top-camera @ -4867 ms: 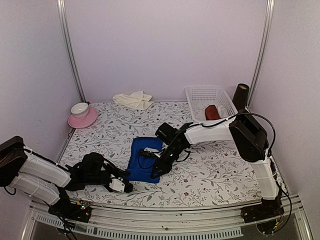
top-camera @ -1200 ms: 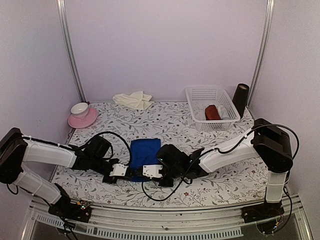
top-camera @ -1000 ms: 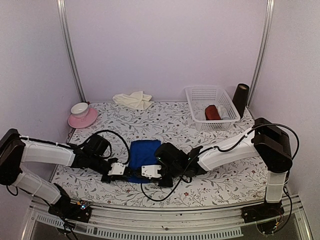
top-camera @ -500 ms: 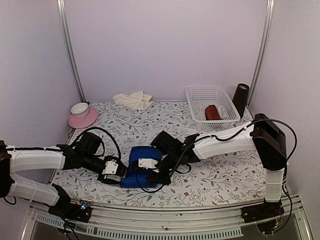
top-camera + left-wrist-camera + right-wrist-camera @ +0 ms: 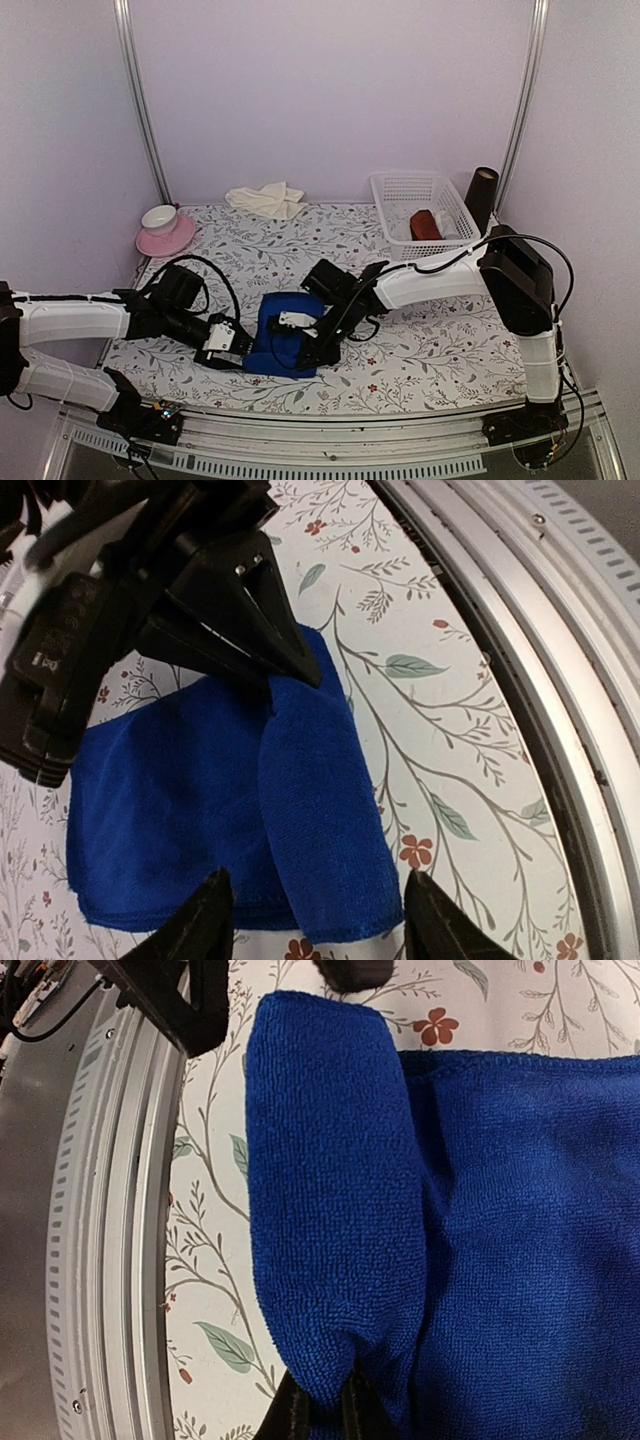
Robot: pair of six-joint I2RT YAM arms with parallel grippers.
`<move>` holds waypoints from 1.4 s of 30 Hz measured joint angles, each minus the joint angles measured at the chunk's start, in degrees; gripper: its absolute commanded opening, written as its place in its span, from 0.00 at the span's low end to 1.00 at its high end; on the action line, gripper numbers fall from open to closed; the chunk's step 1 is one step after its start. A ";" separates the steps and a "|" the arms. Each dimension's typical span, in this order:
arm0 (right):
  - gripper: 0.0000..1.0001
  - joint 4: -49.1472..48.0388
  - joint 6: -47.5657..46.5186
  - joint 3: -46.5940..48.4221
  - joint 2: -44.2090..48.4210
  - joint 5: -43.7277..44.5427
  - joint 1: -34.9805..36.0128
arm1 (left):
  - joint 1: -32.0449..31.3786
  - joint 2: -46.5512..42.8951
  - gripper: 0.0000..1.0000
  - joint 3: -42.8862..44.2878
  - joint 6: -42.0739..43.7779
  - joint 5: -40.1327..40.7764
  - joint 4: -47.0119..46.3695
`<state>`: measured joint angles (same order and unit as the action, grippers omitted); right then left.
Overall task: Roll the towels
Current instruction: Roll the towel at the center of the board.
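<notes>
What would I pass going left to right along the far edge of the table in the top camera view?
pink saucer → cream towel → white basket → dark cylinder

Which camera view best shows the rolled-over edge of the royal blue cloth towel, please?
Right wrist: the royal blue cloth towel fills it, fold sharp. Left wrist shows it smaller; top view, a distant blue patch.
</notes>
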<state>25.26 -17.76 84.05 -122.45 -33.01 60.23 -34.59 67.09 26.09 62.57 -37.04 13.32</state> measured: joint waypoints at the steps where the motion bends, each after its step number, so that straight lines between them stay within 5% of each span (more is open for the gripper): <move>1: 0.07 0.07 0.22 0.02 -0.07 -0.35 -0.04 | -0.02 0.17 0.55 0.00 -0.04 -0.07 0.02; 12: 0.08 0.63 3.54 1.22 -1.79 -5.01 -2.12 | -0.81 8.13 0.01 2.51 -2.80 0.15 0.83; 33: 0.52 0.68 4.98 0.90 -1.44 -2.75 -3.74 | 0.15 18.08 0.00 8.22 -8.68 1.46 1.86; 42: 0.65 -3.04 3.23 -7.52 8.63 5.03 -3.82 | 0.31 19.82 0.00 9.46 -9.86 1.49 2.45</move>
<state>22.22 -14.52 76.53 -113.82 -27.99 56.40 -34.28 86.91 35.55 52.71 -35.55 15.77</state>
